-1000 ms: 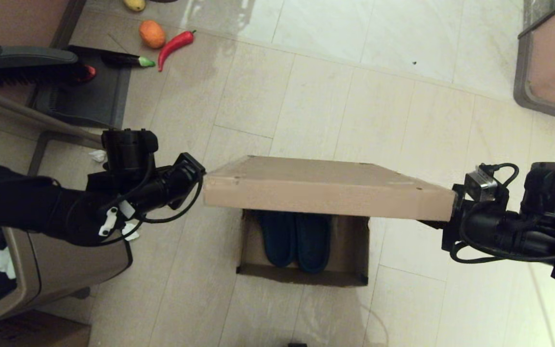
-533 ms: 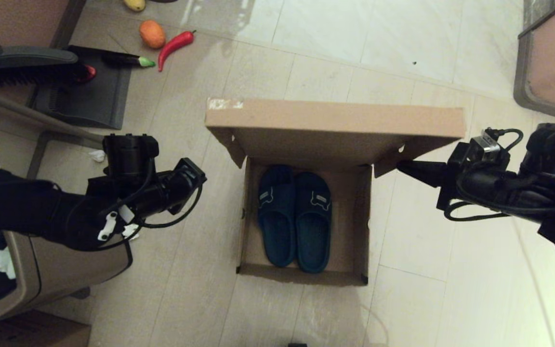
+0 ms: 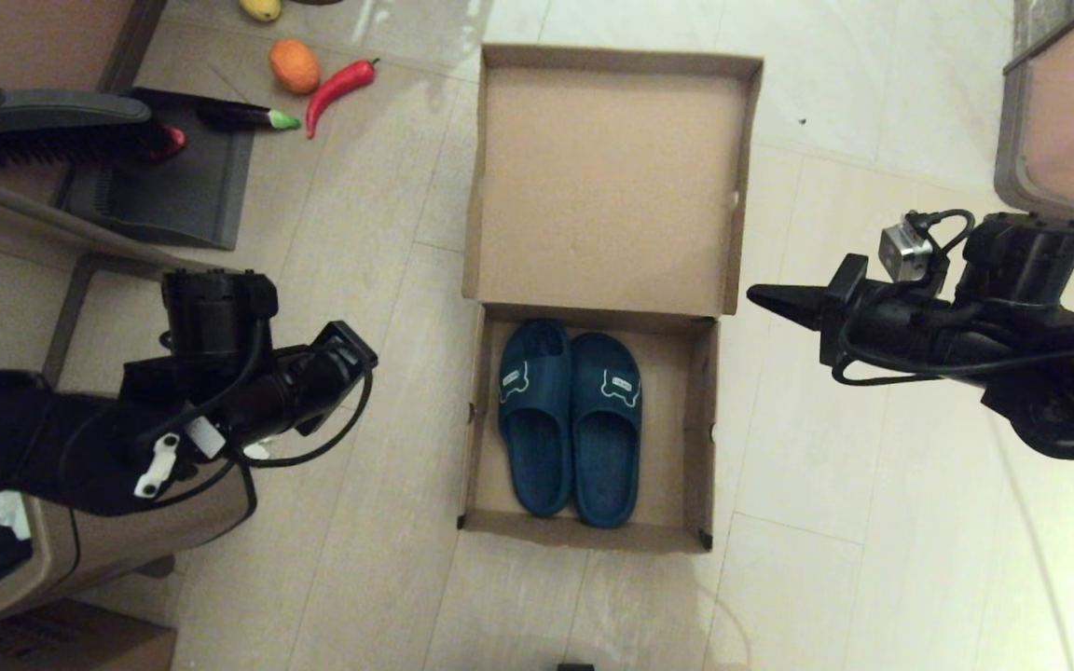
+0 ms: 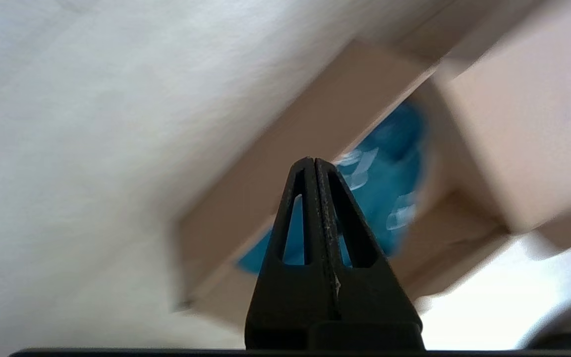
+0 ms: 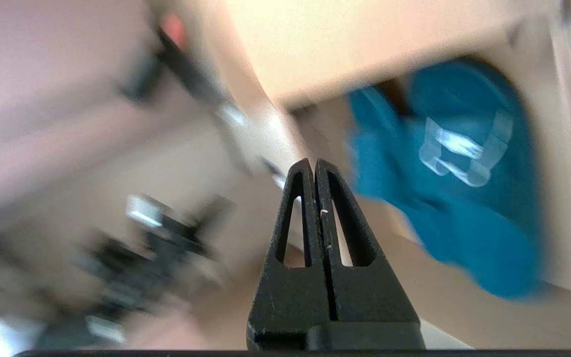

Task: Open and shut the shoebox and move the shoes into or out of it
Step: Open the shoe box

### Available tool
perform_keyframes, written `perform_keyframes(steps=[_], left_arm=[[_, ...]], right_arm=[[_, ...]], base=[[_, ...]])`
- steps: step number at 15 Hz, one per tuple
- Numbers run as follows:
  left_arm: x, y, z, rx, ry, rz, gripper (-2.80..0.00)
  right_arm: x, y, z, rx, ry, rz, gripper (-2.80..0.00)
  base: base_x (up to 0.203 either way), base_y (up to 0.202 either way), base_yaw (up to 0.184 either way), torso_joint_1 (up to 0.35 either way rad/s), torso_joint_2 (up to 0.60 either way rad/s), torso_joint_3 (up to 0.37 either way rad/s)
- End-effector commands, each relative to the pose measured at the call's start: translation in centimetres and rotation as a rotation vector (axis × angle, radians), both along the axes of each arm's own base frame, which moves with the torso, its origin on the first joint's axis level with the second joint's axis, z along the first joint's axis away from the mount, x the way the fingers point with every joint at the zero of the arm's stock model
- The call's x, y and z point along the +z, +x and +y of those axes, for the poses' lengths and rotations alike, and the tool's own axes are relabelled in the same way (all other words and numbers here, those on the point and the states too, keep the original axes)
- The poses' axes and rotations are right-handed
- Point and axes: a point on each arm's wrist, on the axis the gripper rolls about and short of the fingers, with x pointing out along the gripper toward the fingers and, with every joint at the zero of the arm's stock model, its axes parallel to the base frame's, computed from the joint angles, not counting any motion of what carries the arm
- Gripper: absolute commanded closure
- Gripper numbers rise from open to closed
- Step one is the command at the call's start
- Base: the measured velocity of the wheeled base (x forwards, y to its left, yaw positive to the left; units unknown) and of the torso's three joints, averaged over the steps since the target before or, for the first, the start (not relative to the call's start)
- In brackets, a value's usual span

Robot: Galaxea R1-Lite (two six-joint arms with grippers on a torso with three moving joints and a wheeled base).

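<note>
The shoebox (image 3: 593,429), plain brown cardboard with thin walls, sat on the pale tiled floor (image 3: 873,578) with its hinged lid (image 3: 607,182) thrown open but still raised beyond the tray. Inside, the pair of dark teal rubber slide slippers (image 3: 571,424) rested side by side against the left wall, each strap marked with a light bear-shaped outline. The left gripper (image 4: 314,163) hung over the floor to the box's left, its black tapered fingers pressed together on nothing. The right gripper (image 3: 761,296) hovered just beside the lid's right edge, likewise clenched and empty, clear of the cardboard. Both would have to spread their fingers before reaching in, or they would only shove the soft, pliable slippers about. The light box looked apt to slide on smooth tile if a wall was nudged. A brown plastic bin (image 3: 80,531) stood under the left arm.
</note>
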Motion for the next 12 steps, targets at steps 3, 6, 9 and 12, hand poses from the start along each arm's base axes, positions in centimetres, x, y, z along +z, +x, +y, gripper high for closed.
perform_keyframes(steps=[3,6,9,12], left_arm=[[-1.3,-3.8,1.2,-0.041,0.173,0.004,0.0],[-2.7,-5.3,1.6,-0.046,0.186,0.019,0.0],[-3.5,-6.0,1.8,-0.054,0.186,0.009,0.0],[-3.6,-5.8,1.7,-0.066,0.207,0.007,0.0]], right_arm=[[-2.6,-3.4,3.1,-0.032,-0.507,-0.117,0.0],[-6.1,-4.5,7.1,-0.195,-0.844,-0.036,0.0],[-9.6,-4.4,12.4,-0.094,-0.941,-0.028,0.0],[-12.4,-3.7,17.3,-0.046,-0.975,-0.052,0.0]], base=[[0.0,0.0,0.0,0.0,0.0,0.0],[0.0,0.0,0.0,0.0,0.0,0.0],[0.0,0.0,0.0,0.0,0.0,0.0],[0.0,0.0,0.0,0.0,0.0,0.0]])
